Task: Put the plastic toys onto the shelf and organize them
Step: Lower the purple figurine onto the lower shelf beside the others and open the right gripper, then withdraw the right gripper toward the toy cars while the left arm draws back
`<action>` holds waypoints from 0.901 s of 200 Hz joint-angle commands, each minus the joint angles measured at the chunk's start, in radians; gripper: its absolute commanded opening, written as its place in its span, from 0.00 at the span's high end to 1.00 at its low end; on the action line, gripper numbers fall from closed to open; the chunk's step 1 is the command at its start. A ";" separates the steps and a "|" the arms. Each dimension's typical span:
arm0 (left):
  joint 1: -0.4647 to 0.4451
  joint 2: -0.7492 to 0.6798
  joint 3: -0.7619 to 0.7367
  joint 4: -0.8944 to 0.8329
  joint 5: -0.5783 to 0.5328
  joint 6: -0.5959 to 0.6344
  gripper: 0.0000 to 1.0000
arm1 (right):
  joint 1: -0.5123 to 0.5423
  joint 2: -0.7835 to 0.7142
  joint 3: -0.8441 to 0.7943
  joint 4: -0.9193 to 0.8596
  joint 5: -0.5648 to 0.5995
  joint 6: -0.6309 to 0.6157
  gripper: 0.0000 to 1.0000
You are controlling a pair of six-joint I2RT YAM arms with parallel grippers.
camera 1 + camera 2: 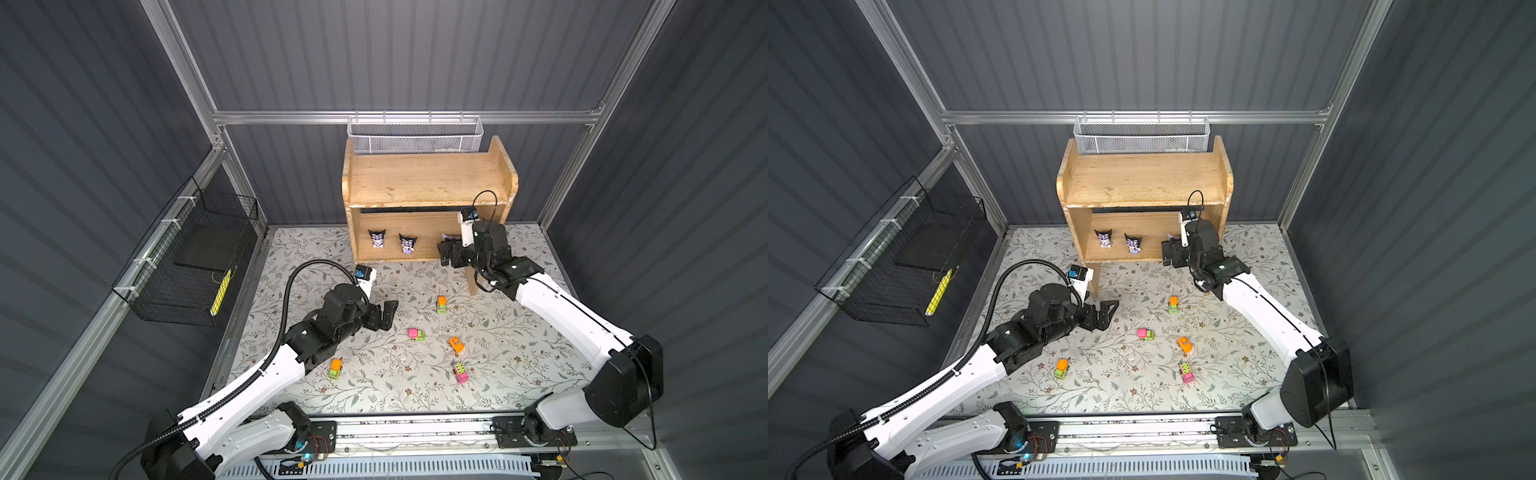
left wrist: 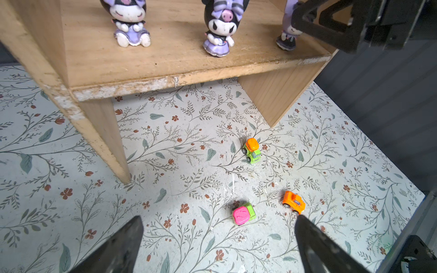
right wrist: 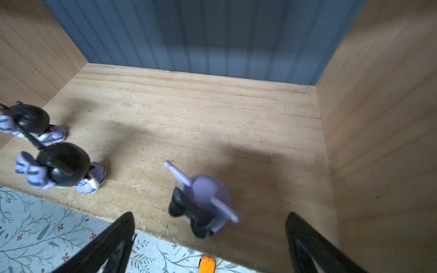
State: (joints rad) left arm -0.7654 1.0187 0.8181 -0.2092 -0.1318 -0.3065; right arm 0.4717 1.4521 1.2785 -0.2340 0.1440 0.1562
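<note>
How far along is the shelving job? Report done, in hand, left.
Done: three figurines stand on the shelf's lower tier, the third just ahead of the open right hand.
In hand: nothing; the left hand is open too, over the mat.
Left: five cars on the mat.

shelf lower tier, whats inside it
Three black-and-lilac figurines on the shelf's lower board: two side by side, a third by the front edge just ahead of the open right gripper. In both top views that arm covers most of the third.
</note>
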 commanded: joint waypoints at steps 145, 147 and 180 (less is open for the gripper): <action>-0.043 -0.145 -0.116 -0.076 -0.004 -0.087 0.00 | 0.163 -0.373 -0.233 -0.181 0.088 0.116 0.01; -0.046 -0.148 -0.119 -0.080 -0.005 -0.089 0.00 | 0.169 -0.380 -0.237 -0.186 0.094 0.118 0.01; -0.135 -0.246 -0.211 -0.131 -0.041 -0.141 0.00 | 0.281 -0.492 -0.317 -0.312 0.156 0.217 0.01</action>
State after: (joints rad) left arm -0.8497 0.8402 0.6670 -0.2760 -0.1444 -0.3927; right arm 0.6926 1.0229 1.0119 -0.4232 0.2256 0.2821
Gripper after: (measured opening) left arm 0.997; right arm 0.989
